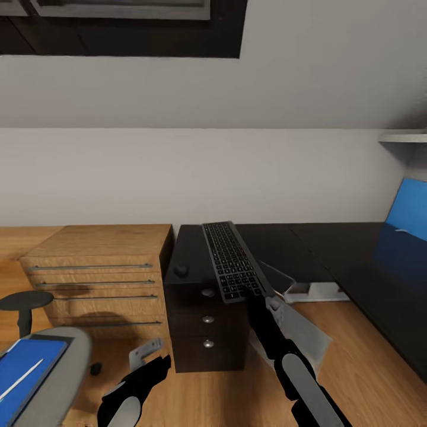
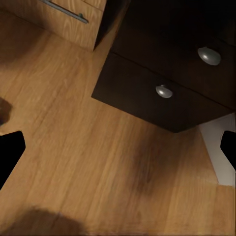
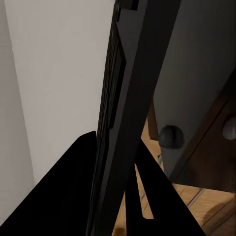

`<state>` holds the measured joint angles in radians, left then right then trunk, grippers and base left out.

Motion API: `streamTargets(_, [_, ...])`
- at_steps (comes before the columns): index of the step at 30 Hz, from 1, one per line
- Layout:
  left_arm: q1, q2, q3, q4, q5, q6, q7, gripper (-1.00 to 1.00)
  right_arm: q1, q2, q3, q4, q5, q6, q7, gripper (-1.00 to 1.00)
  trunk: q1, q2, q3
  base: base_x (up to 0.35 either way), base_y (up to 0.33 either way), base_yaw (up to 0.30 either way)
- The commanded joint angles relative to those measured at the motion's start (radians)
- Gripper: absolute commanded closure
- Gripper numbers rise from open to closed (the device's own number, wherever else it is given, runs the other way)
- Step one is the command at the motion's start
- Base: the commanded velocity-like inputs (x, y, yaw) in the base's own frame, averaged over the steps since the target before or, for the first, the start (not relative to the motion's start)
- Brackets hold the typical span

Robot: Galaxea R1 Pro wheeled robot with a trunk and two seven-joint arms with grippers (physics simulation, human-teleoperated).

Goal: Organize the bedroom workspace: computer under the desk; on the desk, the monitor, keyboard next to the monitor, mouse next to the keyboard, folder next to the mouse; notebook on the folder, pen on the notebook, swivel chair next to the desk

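Above the black desk [image 1: 284, 243], the right gripper [image 1: 256, 296] was clamped on the near end of the keyboard [image 1: 232, 260], holding it over the drawer unit to set beside the mouse [image 1: 181, 270] (left gripper [image 2: 118, 152] gaping, empty, near the floor).

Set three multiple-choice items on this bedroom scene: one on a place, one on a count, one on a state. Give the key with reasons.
1. Where does the mouse lie?
A. on the desk top over the drawers
B. on the floor
C. on the chair seat

2. How many round silver knobs show on the desk's drawer front in the head view?
A. one
B. three
C. five

3. What is the right pincer doing?
A. hanging open
B. gripping a pen
C. gripping the keyboard

Key: 1 A, it sits at the black top's corner; 2 B, three knobs in a column; 3 C, the fingers clamp the keyboard's near end.
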<state>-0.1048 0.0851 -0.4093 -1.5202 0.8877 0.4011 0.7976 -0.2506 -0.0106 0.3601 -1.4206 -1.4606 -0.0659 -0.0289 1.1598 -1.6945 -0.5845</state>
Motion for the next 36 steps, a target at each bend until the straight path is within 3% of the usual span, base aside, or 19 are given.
streamTargets(1, [-0.001,0.001,-0.002,-0.002,0.005,0.002,0.008,-1.00,-0.001,-0.001,0.003,-0.001,-0.010,-0.007,-0.001,1.00,-0.001,-0.001,-0.001,-0.264,-0.193,0.000])
streamTargets(15, [-0.001,-0.001,-0.003,0.015,0.003,0.002,0.006,-1.00,-0.001,-0.002,0.003,-0.001,-0.010,-0.007,0.000,1.00,-0.001,-0.001,-0.001,-0.247,-0.224,0.000])
streamTargets(29, [-0.001,-0.001,-0.003,0.019,0.001,0.002,0.005,-1.00,-0.001,-0.002,0.003,-0.003,-0.010,-0.010,0.000,1.00,-0.001,-0.001,-0.001,-0.113,-0.319,0.000])
streamTargets(36, [-0.001,-0.003,-0.001,0.026,0.005,-0.002,0.009,-1.00,-0.001,-0.002,0.003,0.001,-0.010,-0.009,-0.002,1.00,-0.027,0.048,0.021,-0.157,-0.159,0.000])
